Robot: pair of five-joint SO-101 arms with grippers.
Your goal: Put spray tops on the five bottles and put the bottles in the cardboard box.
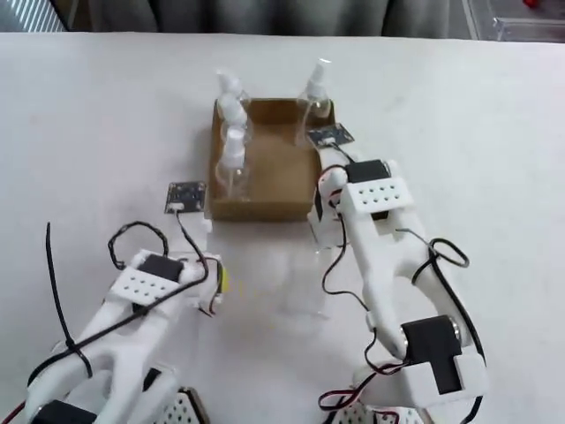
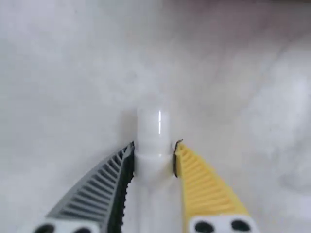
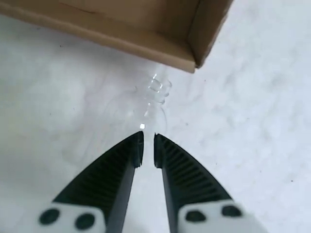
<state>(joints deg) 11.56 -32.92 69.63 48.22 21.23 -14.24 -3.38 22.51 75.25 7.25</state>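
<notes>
My left end effector (image 2: 153, 151) is clamping a white cylindrical plastic spray top (image 2: 154, 127) over the white tabletop (image 2: 73, 73). My right end effector (image 3: 148, 141) is narrowing to a slit, its tips at a clear plastic bottle (image 3: 156, 94) sitting just outside the brown cardboard box (image 3: 160, 46) corner.

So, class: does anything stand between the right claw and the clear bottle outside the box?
Nothing visible does. In the right wrist view the bottle sits just beyond the tips of the right claw, between the claw and the near corner of the box, with no other object in that gap.
</notes>
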